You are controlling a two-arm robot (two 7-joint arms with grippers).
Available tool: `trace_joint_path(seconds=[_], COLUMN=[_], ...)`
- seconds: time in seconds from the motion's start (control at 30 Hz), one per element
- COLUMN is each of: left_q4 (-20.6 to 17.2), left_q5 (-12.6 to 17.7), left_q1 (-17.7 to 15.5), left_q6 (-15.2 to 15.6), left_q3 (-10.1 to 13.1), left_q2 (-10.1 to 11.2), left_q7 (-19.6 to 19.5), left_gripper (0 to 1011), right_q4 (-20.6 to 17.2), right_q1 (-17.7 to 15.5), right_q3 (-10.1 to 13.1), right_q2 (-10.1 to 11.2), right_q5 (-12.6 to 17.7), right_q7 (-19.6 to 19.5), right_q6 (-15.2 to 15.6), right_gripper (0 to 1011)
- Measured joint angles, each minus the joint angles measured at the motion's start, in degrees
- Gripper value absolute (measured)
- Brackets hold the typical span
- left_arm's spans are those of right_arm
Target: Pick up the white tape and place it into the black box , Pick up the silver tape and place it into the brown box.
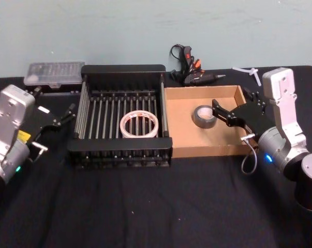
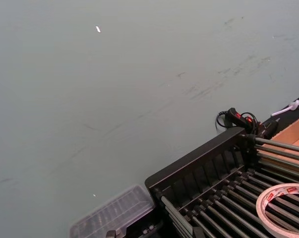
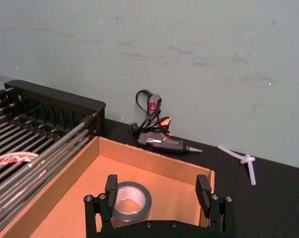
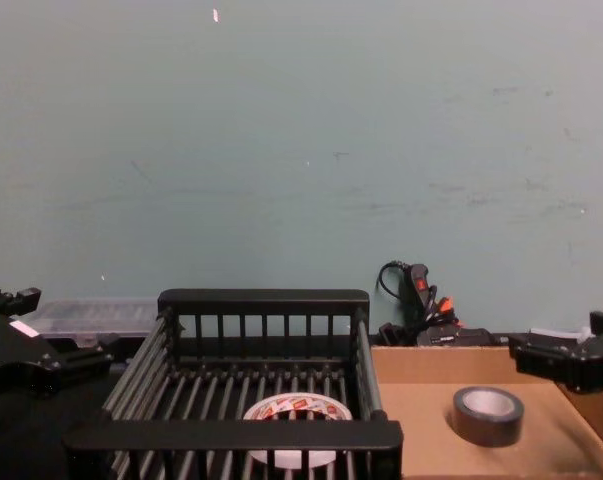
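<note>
Both placements look finished: the white tape (image 1: 139, 124) lies on the barred floor of the black box (image 1: 123, 72), the silver tape (image 1: 204, 116) rests in the brown box (image 1: 207, 151), and the right hand (image 1: 220, 113) beside it and the left hand (image 1: 67, 115) stand released.

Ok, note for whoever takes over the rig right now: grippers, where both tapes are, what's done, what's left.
Left gripper: open, holding nothing, left of the black box.
Right gripper: open, over the brown box, beside the silver tape, not gripping it.
White tape: flat on the black box's bars.
Silver tape: on the brown box floor.
Done: both tapes placed.
Left: probably just pull the arms back.
</note>
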Motion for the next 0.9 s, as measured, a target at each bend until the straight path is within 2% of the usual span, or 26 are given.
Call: trace_joint_path(seconds=[0.2,0.9], left_q4=[0.0,0.0], left_q5=[0.0,0.0], left_q1=[0.0,0.0], left_q6=[0.0,0.0], left_q3=[0.0,0.0], left_q2=[0.0,0.0], left_q7=[0.0,0.0], left_gripper=[1001,1001], right_q4=[0.8,0.6], right_q1=[0.1,0.1], right_q3=[0.4,0.3], right_q2=[-0.5,-0.4], right_q5=[-0.8,-0.6], right_q7=[0.2,0.3], right_q6=[0.4,0.3], right_gripper=[1003,1003])
